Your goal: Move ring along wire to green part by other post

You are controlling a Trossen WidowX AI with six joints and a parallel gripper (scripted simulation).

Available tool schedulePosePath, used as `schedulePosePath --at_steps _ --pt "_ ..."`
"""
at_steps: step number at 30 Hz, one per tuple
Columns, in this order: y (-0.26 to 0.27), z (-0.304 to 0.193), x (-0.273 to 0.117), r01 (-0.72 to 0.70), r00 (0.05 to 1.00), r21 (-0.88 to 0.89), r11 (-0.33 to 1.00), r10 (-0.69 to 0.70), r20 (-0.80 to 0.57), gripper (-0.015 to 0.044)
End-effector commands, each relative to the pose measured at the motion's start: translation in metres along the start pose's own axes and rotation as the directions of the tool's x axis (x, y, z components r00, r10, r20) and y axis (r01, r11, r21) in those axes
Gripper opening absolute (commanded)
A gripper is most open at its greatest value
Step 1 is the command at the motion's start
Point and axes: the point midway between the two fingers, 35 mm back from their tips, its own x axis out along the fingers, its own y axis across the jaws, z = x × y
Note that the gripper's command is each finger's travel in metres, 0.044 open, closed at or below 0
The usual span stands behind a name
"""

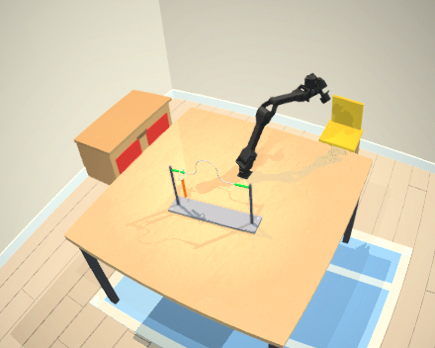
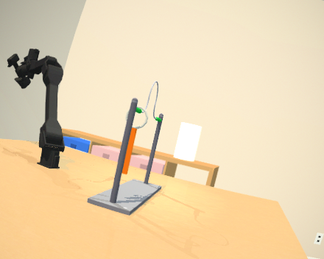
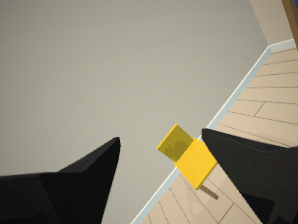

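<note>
The pale ring (image 1: pixel 182 176) (image 2: pixel 146 118) hangs around the green part (image 2: pixel 138 110) of the wire beside the left post (image 1: pixel 174 187) (image 2: pixel 123 154), which is the nearer post in the exterior view. Its orange handle (image 1: pixel 184 188) (image 2: pixel 129 151) points down, above the base. The thin grey wire (image 1: pixel 217 171) (image 2: pixel 157 88) curves to the other green part (image 1: pixel 241 186) (image 2: pixel 158 119) beside the right post (image 1: pixel 251 205) (image 2: pixel 153 151). My gripper (image 3: pixel 161 137) is open and empty, raised far from the ring, on the other side of the arm's base. The wrist view shows neither ring nor wire.
The grey base plate (image 1: pixel 216 216) (image 2: pixel 137 189) stands on the wooden table (image 1: pixel 233 277) (image 2: pixel 45 221). The arm's base (image 1: pixel 244 170) (image 2: pixel 49 156) stands behind the right post in the top view. A yellow chair (image 1: pixel 343 133) (image 3: pixel 196 162) is beyond the table, near the raised gripper.
</note>
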Motion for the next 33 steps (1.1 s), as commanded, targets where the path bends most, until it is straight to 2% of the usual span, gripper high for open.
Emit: schedulePosePath --at_steps 1,9,16,24,33 --pt "0.0 -0.001 0.0 0.001 1.0 0.0 1.0 -0.001 -0.002 0.0374" --pt "-0.025 -0.036 0.009 0.06 0.993 0.009 0.998 -0.059 -0.099 0.0164" --pt "-0.054 -0.028 0.002 0.111 0.989 0.008 0.994 -0.11 -0.094 0.016" --pt "-0.104 0.024 -0.027 0.194 0.981 0.003 0.981 -0.195 0.004 0.016" --pt "-0.191 0.112 -0.107 0.36 0.915 0.012 0.933 -0.356 0.19 0.016"
